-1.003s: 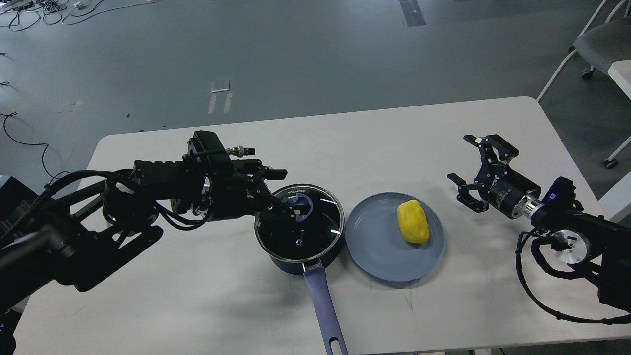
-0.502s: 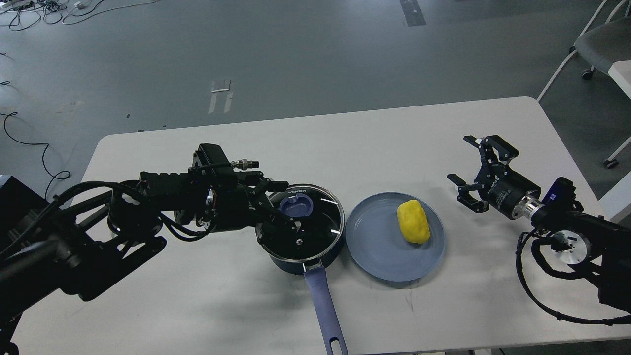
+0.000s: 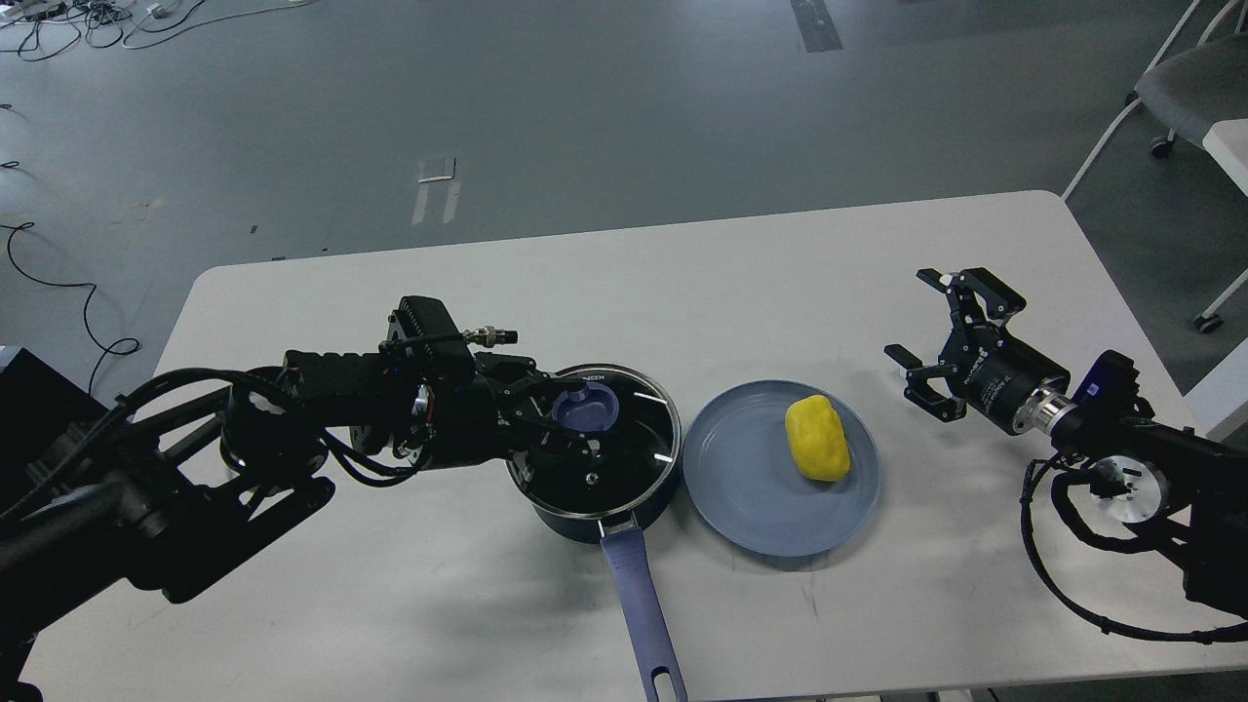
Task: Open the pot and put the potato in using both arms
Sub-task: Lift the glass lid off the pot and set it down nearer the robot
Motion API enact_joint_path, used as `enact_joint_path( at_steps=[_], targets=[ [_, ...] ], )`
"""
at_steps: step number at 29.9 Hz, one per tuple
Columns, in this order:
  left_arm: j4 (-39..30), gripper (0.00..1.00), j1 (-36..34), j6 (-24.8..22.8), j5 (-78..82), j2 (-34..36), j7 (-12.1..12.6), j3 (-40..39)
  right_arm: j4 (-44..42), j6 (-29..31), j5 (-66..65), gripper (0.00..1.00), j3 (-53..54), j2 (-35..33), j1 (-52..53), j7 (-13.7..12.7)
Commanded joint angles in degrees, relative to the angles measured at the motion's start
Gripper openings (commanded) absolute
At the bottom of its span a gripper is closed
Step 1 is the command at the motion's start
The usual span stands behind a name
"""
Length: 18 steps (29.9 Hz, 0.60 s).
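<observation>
The dark-blue pot point(image 3: 624, 512) stands mid-table with its glass lid point(image 3: 624, 453) on and its long blue-purple handle point(image 3: 639, 604) pointing toward me. The lid's blue knob point(image 3: 585, 408) is in plain sight. My left gripper point(image 3: 552, 411) is low over the lid and closing on its knob. Its fingers point(image 3: 570, 447) reach toward the knob from the left, and I cannot tell whether they touch it. The yellow potato point(image 3: 817, 438) lies on the blue-grey plate point(image 3: 751, 497), right of the pot. My right gripper point(image 3: 912, 327) is open and empty, above the table to the right of the plate.
The white table point(image 3: 682, 283) ends just past the pot handle at the front. A chair point(image 3: 1185, 88) and a second white table edge point(image 3: 1230, 146) stand at the far right. Cables loop below my right wrist point(image 3: 1063, 546).
My left arm has dropped lower and its fingers have begun to close on the lid knob. The right arm, pot and potato have not moved.
</observation>
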Motion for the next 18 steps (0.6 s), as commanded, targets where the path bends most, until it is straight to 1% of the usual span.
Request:
enact_joint_path(
  at_steps=[1, 2, 6, 7, 11, 12, 14, 16, 18],
  targets=[
    [-0.2, 0.29, -0.1, 0.0, 0.0, 0.1, 0.0, -0.2, 0.1, 0.0, 0.0, 1.0, 0.0, 0.0, 0.0, 0.0],
    [-0.5, 0.26, -0.2, 0.1, 0.0, 0.4, 0.0, -0.2, 0.2, 0.0, 0.0, 1.0, 0.0, 0.0, 0.0, 0.0],
    [-0.9, 0.25, -0.8, 0.4, -0.1, 0.9, 0.0, -0.7, 0.2, 0.0, 0.0, 1.0, 0.0, 0.0, 0.0, 0.0],
    [-1.0, 0.25, -1.3, 1.1, -0.2, 1.5, 0.0, -1.0, 0.2, 0.0, 0.0, 1.0, -0.1, 0.0, 0.0, 0.0],
    [-1.6, 0.25, -3.9, 3.7, -0.5, 7.2, 0.0, -0.8, 0.3, 0.0, -0.1, 1.0, -0.1, 0.0, 0.3, 0.0],
    [-1.6, 0.25, -4.0, 3.7, -0.5, 7.2, 0.0, -0.8, 0.3, 0.0, -0.1, 1.0, -0.1, 0.0, 0.3, 0.0],
    [-1.7, 0.26, -4.0, 5.0, -0.5, 10.3, 0.0, -0.4, 0.3, 0.0, -0.1, 1.0, -0.1, 0.0, 0.3, 0.0],
    [-1.5, 0.26, -3.1, 7.3, -0.7, 15.3, 0.0, 0.1, 0.3, 0.0, -0.1, 1.0, -0.1, 0.0, 0.3, 0.0],
    [-1.2, 0.26, -2.6, 8.8, -0.8, 17.8, 0.0, 0.6, 0.3, 0.0, -0.1, 1.0, -0.1, -0.1, 0.3, 0.0]
  ],
)
